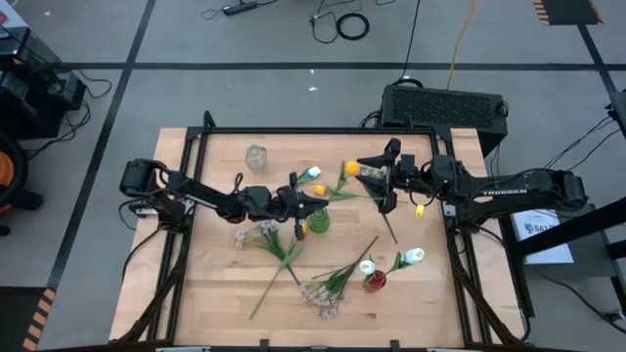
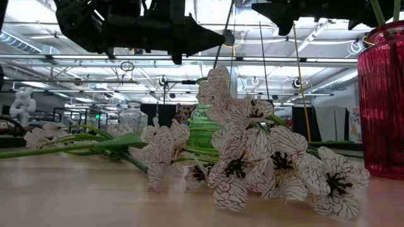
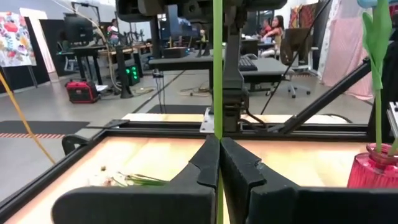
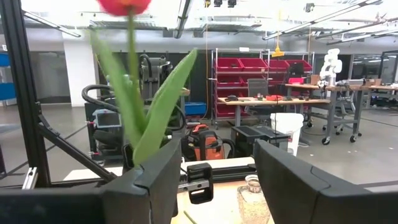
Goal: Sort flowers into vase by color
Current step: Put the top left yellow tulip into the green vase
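step: we carry a tulip (image 1: 315, 173) to the green vase (image 1: 320, 223) | left gripper (image 3: 219, 163) pinches its stem | right gripper (image 4: 214, 180) wide, empty | next: lower stem into vase

light: bright overhead strips | glare: ceiling | blur: near blossom

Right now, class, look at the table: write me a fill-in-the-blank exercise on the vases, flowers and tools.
1. The left tool is shut on a green ____.
2. The right tool has its fingers ____.
3. White flowers stand in the ____ vase.
4. The clear vase holds ____ flowers.

Missing words: stem; open; red; no
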